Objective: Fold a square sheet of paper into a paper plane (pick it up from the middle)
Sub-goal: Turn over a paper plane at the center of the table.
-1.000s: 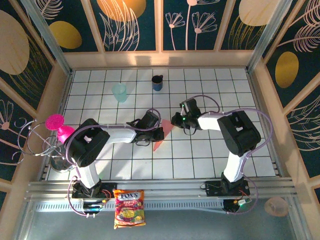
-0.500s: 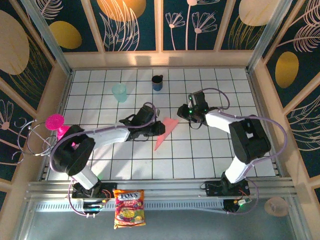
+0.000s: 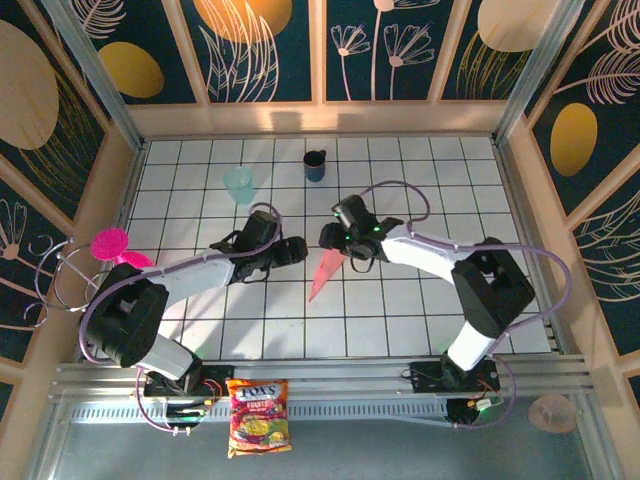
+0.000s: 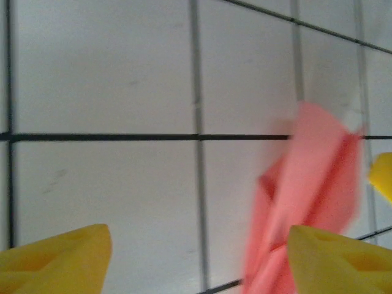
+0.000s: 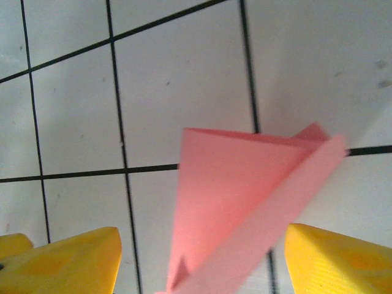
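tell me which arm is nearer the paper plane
Right. The right gripper hangs over the wide end of the paper plane, jaws open; the left gripper sits off to its left, apart.

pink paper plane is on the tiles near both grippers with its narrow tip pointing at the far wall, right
No. The paper plane is on the tiles near the left gripper and right gripper, but its narrow tip points toward the near edge, not the far wall. The top external view shows it.

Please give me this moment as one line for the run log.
paper plane: folded dart on table, not gripped | left claw: open, beside it | right claw: open, over its wide end
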Action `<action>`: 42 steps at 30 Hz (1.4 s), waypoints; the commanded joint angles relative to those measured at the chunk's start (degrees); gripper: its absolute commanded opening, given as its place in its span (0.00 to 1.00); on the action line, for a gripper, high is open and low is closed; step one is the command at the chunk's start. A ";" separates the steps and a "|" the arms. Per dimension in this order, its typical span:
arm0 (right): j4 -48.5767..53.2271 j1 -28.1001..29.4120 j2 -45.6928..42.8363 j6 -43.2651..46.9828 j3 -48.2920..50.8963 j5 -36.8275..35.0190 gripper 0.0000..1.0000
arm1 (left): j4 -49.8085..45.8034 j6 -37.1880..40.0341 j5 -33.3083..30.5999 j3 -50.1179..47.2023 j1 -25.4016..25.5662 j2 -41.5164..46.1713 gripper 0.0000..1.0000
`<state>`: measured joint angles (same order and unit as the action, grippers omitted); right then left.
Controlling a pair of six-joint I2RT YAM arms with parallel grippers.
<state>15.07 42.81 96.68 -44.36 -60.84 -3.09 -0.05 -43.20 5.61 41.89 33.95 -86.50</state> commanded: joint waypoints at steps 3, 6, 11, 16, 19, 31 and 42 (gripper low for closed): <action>5.12 2.34 5.34 -3.44 -4.86 -4.84 0.73 | 2.44 -0.68 -2.02 -5.44 -1.68 1.68 0.86; 6.30 2.87 7.51 -3.29 -7.01 -5.58 0.74 | 1.61 0.34 -3.13 -5.59 -1.96 1.90 0.91; 8.10 3.08 7.89 -4.89 -6.96 -7.99 0.73 | 1.20 1.17 -4.50 -5.42 -1.96 2.65 0.97; 8.45 3.08 5.00 -6.89 -4.29 -8.94 0.62 | 0.80 1.67 -4.05 -4.14 -1.96 1.91 0.98; 8.45 3.11 3.61 -7.79 -2.96 -9.39 0.59 | 0.67 1.80 -3.50 -3.34 -1.96 1.35 0.99; 5.47 3.12 0.70 -10.34 2.00 -5.29 0.47 | -0.40 2.02 -3.45 -1.91 -1.96 0.98 0.99; -1.93 1.37 -2.48 -14.18 8.68 -0.87 0.36 | -0.48 1.41 -2.68 -1.31 -1.96 0.10 0.99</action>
<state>15.92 44.99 96.14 -56.45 -53.52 -5.34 0.36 -42.06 2.48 39.24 32.23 -85.86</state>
